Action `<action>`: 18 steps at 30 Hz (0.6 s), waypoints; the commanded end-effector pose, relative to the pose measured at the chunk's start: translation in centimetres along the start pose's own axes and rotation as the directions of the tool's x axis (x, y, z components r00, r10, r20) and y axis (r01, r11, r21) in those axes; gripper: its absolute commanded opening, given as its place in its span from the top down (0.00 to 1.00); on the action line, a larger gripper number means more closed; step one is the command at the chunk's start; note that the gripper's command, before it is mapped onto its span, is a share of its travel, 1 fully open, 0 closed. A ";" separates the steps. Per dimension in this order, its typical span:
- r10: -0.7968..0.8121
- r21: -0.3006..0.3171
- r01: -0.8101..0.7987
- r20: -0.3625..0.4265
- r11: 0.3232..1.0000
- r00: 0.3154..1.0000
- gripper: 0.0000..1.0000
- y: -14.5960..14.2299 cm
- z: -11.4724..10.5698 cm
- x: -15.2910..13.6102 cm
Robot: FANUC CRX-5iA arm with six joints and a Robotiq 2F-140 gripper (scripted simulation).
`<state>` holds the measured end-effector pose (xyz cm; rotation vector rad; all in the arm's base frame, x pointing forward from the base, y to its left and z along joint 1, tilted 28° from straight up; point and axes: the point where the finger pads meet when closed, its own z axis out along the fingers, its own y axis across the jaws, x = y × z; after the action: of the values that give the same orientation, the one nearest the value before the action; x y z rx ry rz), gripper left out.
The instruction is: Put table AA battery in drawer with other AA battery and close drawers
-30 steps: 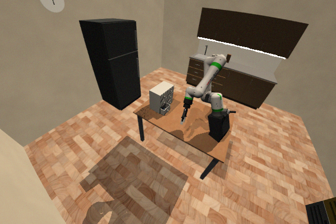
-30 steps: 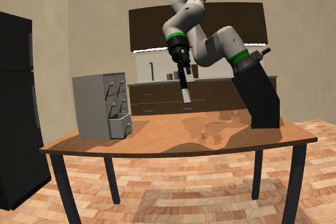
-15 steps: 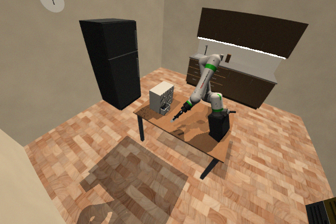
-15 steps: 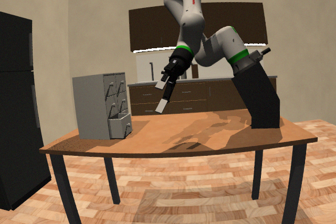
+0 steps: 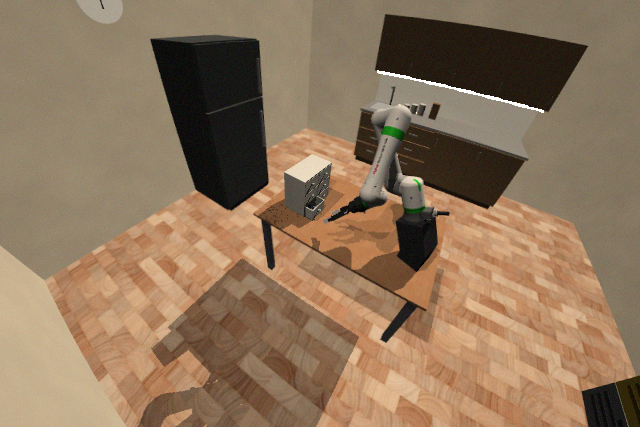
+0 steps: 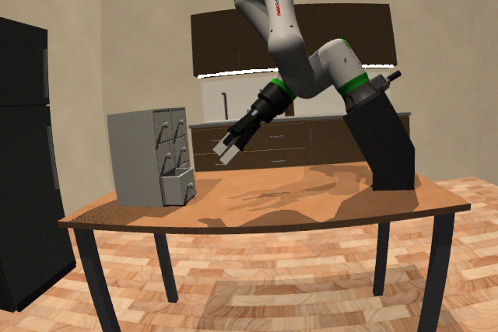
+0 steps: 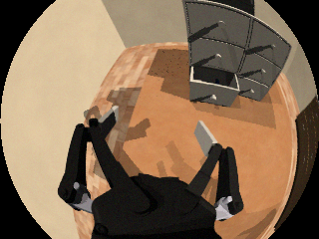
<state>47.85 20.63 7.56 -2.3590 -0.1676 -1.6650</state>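
Observation:
The small grey chest (image 5: pixel 295 195) (image 6: pixel 135 159) (image 7: pixel 226 37) stands upright at the table's left end. Its bottom drawer (image 5: pixel 311 213) (image 6: pixel 173 191) (image 7: pixel 201 91), in the column nearer the exterior camera, is pulled partly out and looks level. A small dark thing (image 7: pixel 217 81) lies inside it, too unclear to name. The other drawers look pushed in. My gripper (image 5: pixel 329 218) (image 6: pixel 221 155) (image 7: pixel 158 119) is open and empty, tilted down towards the chest, above the table and in front of the open drawer. I cannot make out a loose AA battery on the table in any view.
The wooden table (image 5: pixel 361 254) (image 6: pixel 225 200) (image 7: pixel 164 95) carries the chest and the arm's black pedestal (image 5: pixel 416 241) (image 6: pixel 392 155). Small knobs stick out from the drawer fronts. Shadows of the arm lie across the table top. The black fridge (image 5: pixel 227 127) (image 6: pixel 24 159) stands beyond the chest.

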 end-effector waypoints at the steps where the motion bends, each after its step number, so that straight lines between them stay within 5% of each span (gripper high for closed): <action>1: -0.087 -0.167 0.076 -0.056 0.983 0.995 0.00 5.4 -1.2 0.9; 6: -0.167 -0.305 0.139 -0.069 0.942 0.984 0.00 9.6 -2.9 1.5; 12: -0.182 -0.329 0.150 -0.069 0.933 0.981 0.00 10.3 -3.3 1.5; 13: -0.182 -0.329 0.150 -0.069 0.933 0.981 1.00 10.3 -3.3 1.5; 18: -0.182 -0.329 0.150 -0.069 0.933 0.981 1.00 10.3 -3.3 1.5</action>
<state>47.80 9.78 8.66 -2.5466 -0.0827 -2.0209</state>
